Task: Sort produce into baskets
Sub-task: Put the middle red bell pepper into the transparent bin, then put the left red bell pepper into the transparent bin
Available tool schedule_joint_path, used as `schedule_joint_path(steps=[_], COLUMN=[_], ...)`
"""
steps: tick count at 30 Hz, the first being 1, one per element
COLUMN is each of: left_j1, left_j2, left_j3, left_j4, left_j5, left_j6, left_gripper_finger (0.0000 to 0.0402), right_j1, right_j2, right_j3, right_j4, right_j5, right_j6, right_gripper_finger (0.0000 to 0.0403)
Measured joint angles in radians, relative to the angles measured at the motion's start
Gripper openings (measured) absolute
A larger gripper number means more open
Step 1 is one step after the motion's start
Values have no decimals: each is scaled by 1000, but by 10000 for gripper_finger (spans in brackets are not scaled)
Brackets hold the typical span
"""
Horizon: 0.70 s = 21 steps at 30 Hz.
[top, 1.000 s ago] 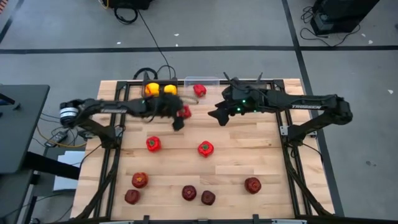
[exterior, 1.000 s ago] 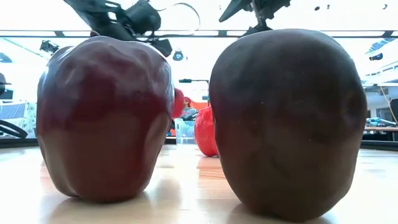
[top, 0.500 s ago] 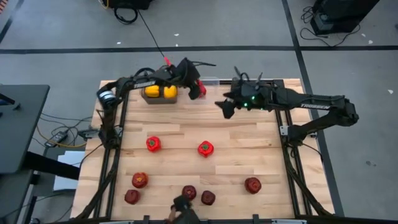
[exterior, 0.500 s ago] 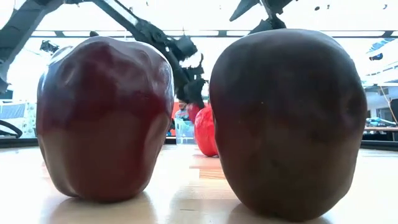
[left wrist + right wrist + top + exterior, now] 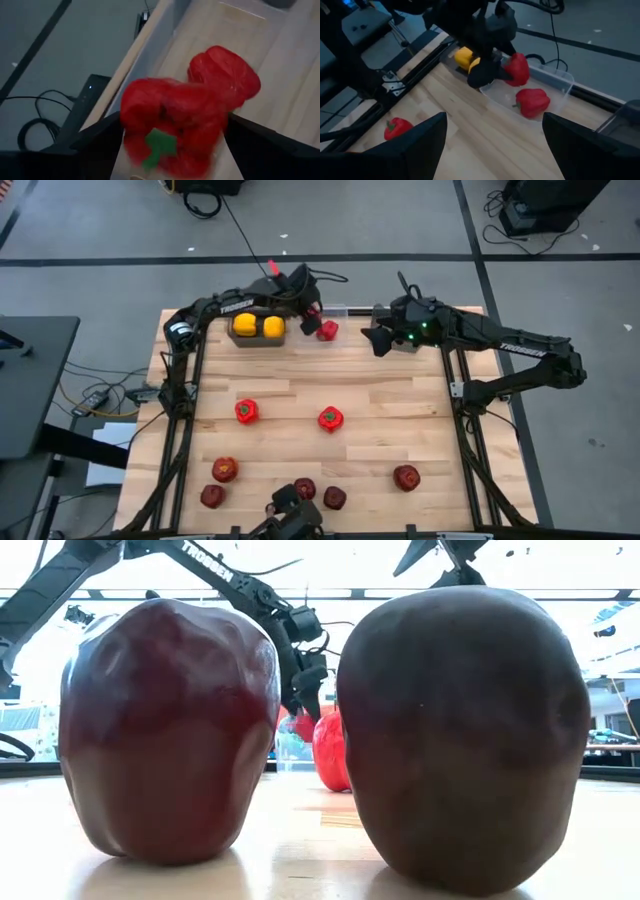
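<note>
My left gripper (image 5: pixel 311 310) is at the table's far edge, letting go of a red pepper (image 5: pixel 172 120) with a green stem, just above the clear bin (image 5: pixel 338 310). A second red pepper (image 5: pixel 327 330) lies in that bin. Two yellow peppers (image 5: pixel 258 327) lie in a dark grey bin (image 5: pixel 240 338) to its left. My right gripper (image 5: pixel 378 340) is open and empty, to the right of the clear bin. Two red peppers (image 5: pixel 247 411) (image 5: pixel 331 418) lie mid-table. Several dark red apples (image 5: pixel 304 489) stand near the front edge. My left gripper releases the red pepper from between its two fingers, one on each side of its body (image 5: pixel 131 135). The fingers (image 5: pixel 485 75) slant down from the table's left. The pepper (image 5: pixel 518 69) is still above the clear bin, its stem turned toward the wrist.
Two apples (image 5: pixel 170 730) (image 5: pixel 465 735) fill the low view's front. A single apple (image 5: pixel 406 477) stands at the front right. A dark device (image 5: pixel 290 515) sits at the front edge. The two arms are close together over the far edge.
My left gripper has carried the red pepper from the table's middle toward the far edge and now lets it go over the clear bin. My right gripper has drawn back toward the far and right edges, still open.
</note>
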Motion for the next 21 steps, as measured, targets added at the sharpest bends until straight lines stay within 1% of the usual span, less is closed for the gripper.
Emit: schedule_joint_path(steps=[4, 8, 11, 15, 18, 21], left_j1=[-2, -3, -2, -2, -3, -8], left_j2=[1, 1, -7, -32, -55, -113], left_j3=[37, 39, 39, 38, 35, 34], left_j4=[-56, -108, -183, -291, -368, -418], left_j5=[-3, -2, -3, -2, 26, 47], left_j6=[1, 16, -4, -25, -22, -33], left_gripper_finger=[350, 353, 351, 342, 331, 321], right_j1=[-9, -13, -13, -13, -13, -13], right_j2=[1, 3, 1, 1, 3, 4], right_j3=[0, 0, 0, 0, 0, 0], right_j4=[3, 9, 10, 10, 10, 12], right_j5=[-16, -26, -26, -27, -27, -19], right_j6=[1, 6, 6, -10, -50, -65], right_gripper_finger=[337, 337, 337, 337, 337, 337])
